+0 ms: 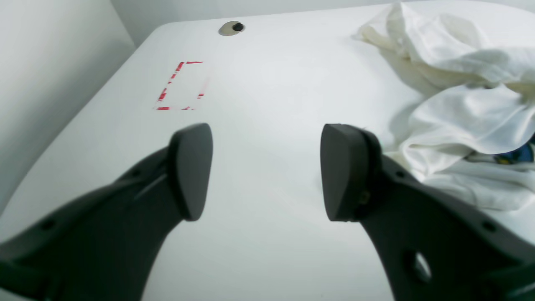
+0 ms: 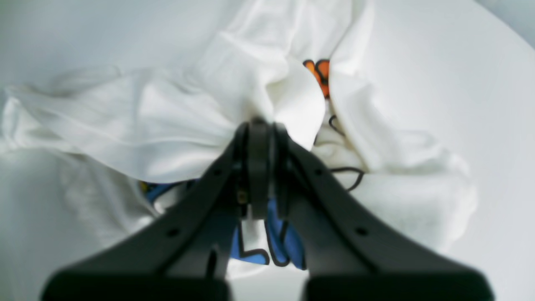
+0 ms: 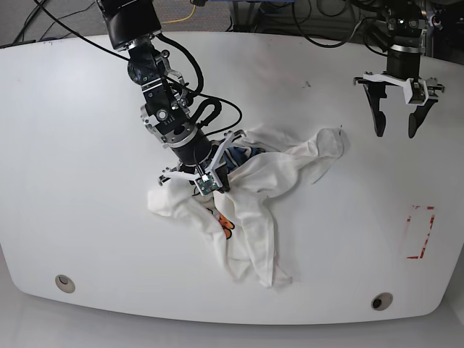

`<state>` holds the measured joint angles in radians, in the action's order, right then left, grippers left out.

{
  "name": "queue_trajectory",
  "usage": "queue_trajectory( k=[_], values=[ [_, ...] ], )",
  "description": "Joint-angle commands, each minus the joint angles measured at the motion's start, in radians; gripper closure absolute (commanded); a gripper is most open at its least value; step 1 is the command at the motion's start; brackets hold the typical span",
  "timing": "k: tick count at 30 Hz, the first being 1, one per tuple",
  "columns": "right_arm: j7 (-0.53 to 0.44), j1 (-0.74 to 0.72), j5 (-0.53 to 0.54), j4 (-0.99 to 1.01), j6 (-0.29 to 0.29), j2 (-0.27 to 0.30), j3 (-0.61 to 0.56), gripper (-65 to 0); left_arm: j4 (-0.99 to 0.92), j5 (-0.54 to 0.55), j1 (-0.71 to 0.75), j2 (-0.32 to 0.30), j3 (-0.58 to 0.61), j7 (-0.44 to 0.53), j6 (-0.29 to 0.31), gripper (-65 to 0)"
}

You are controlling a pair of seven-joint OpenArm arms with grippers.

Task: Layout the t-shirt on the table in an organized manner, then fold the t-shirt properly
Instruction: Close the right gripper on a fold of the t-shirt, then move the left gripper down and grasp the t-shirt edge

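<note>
The white t-shirt (image 3: 272, 185) lies crumpled in a heap in the middle of the white table (image 3: 80, 145). Bits of its blue (image 2: 288, 244) and orange (image 2: 318, 71) print show between the folds. My right gripper (image 3: 210, 183) is down in the heap, shut on a bunched fold of white cloth (image 2: 267, 100) at its tips (image 2: 259, 125). My left gripper (image 3: 395, 132) hangs open above bare table at the far right, apart from the shirt. In the left wrist view its fingers (image 1: 265, 140) stand wide with nothing between them, and the t-shirt (image 1: 459, 113) lies off to the right.
A red tape rectangle (image 3: 420, 232) marks the table's right side, also seen as red tape (image 1: 180, 85) ahead of the left gripper. Round grommet holes sit near the front edge (image 3: 64, 281) (image 3: 380, 301). Cables (image 3: 210, 109) trail along the right arm and behind the table.
</note>
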<state>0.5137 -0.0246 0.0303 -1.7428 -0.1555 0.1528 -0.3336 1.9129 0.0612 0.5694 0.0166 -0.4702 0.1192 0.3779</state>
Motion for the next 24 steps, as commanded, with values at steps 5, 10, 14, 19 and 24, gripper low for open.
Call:
queue_trajectory(
  k=[5,10,14,19,24],
  values=[
    [-0.007,-0.011,0.001,-0.110,0.004,-0.002,0.004,-0.3,0.015,0.010,-0.010,-0.036,0.080,0.021,0.000,-38.5],
    [-0.007,-0.010,0.001,-0.144,0.004,0.001,0.006,-0.3,0.015,0.010,-0.013,-0.040,0.116,-0.039,0.000,-38.5],
    [-0.008,-0.013,0.001,-0.179,0.004,0.003,0.006,-0.3,0.015,0.010,-0.032,-0.040,0.121,-0.079,0.000,-38.5],
    [-0.010,-0.024,0.001,-0.210,0.004,0.032,0.006,-0.3,0.013,0.010,-0.062,-0.037,0.123,-0.108,0.000,-38.5],
    [-0.011,-0.028,0.001,-0.219,0.004,0.037,0.004,-0.3,0.001,0.012,-0.104,-0.039,0.123,-0.174,0.000,-38.8]
  ],
)
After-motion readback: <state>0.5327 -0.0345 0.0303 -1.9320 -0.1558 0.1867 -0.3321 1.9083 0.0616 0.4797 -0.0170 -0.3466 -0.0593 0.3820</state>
